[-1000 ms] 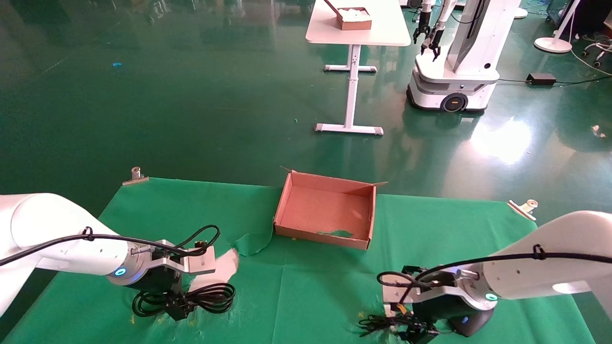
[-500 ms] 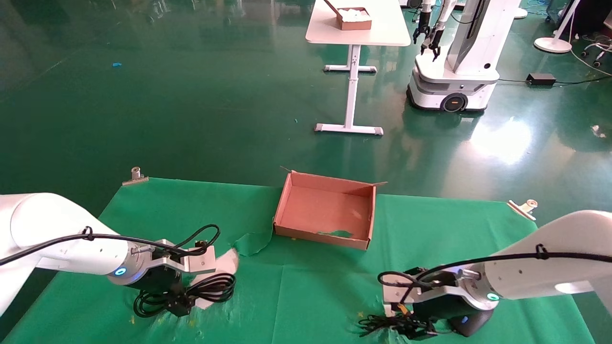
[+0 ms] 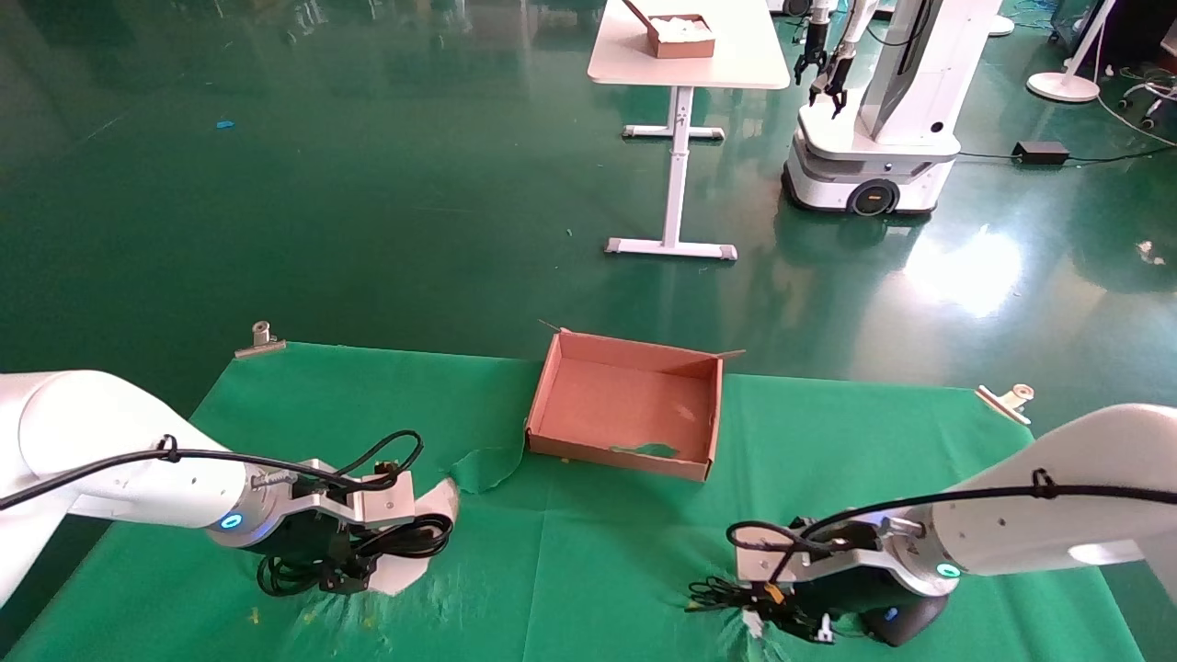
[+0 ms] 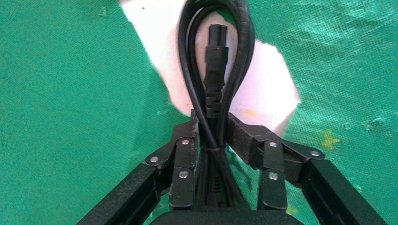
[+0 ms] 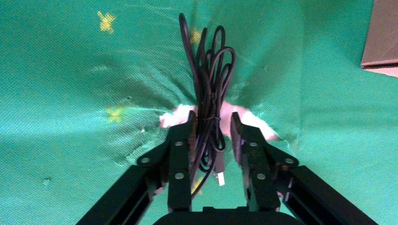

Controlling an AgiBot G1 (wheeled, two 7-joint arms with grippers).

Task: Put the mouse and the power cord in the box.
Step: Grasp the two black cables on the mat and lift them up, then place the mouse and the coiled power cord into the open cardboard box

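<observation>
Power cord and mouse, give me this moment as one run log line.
left gripper: shut on power cord | right gripper: around mouse wire, grip unclear | box: empty

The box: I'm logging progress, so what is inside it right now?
The box holds no mouse or power cord: only its bare reddish-brown floor shows. The strip just behind its near wall is hidden.

The box is seen open-topped at the cloth's twelve o'clock edge, its low near wall being the only barrier. Bare cloth is left between the left gripper at eight o'clock, closed around the power cord, and the right gripper at four o'clock.
</observation>
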